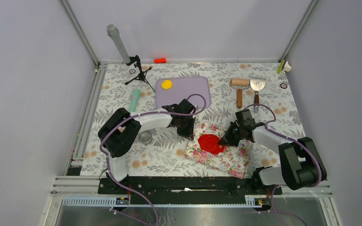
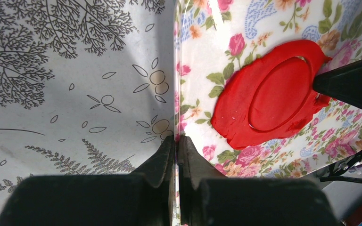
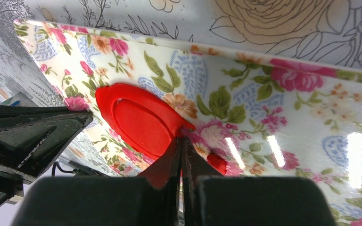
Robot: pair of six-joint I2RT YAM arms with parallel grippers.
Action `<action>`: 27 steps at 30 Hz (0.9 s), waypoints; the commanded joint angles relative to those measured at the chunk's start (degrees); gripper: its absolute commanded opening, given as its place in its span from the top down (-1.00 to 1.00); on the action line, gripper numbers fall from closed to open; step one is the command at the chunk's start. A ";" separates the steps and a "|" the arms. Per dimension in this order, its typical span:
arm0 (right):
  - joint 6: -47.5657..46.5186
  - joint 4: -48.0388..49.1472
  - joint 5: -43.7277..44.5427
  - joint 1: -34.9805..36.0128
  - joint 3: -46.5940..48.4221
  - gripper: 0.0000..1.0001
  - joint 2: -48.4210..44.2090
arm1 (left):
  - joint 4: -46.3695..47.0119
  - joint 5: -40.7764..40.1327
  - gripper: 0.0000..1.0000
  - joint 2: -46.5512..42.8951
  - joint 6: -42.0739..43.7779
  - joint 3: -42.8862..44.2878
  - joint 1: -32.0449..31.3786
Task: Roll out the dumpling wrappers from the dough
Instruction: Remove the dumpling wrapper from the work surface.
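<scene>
A flat, ragged sheet of red dough (image 1: 210,143) lies on a floral mat (image 1: 231,160). A round dumpling wrapper (image 2: 278,94) is outlined by a cut inside the sheet and sits level with it. My right gripper (image 3: 182,137) is shut on a pointed tab at the dough's (image 3: 141,117) right edge. My left gripper (image 2: 176,139) is shut on the left edge of the floral mat (image 2: 207,47), apart from the dough (image 2: 238,122). A yellow wrapper (image 1: 167,84) rests on the lilac board (image 1: 188,92). A small red scrap (image 3: 216,163) lies beside my right fingers.
Behind the mat are a wooden rolling pin (image 1: 239,89) and a metal scraper (image 1: 257,87). To the left stand a teal tool (image 1: 135,100), a clear round cutter (image 1: 145,137) and a small tripod (image 1: 139,73). A red-orange block (image 1: 160,60) lies at the back edge.
</scene>
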 commanded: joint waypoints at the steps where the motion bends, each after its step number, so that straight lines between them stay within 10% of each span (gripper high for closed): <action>1: -2.36 -5.59 2.00 0.23 -2.73 0.99 0.49 | -6.22 -6.26 1.00 5.84 2.50 -3.13 -0.08; 27: -9.60 -10.66 -5.88 0.23 -2.85 0.99 0.67 | -6.93 -7.14 1.00 6.42 2.70 -1.99 -0.08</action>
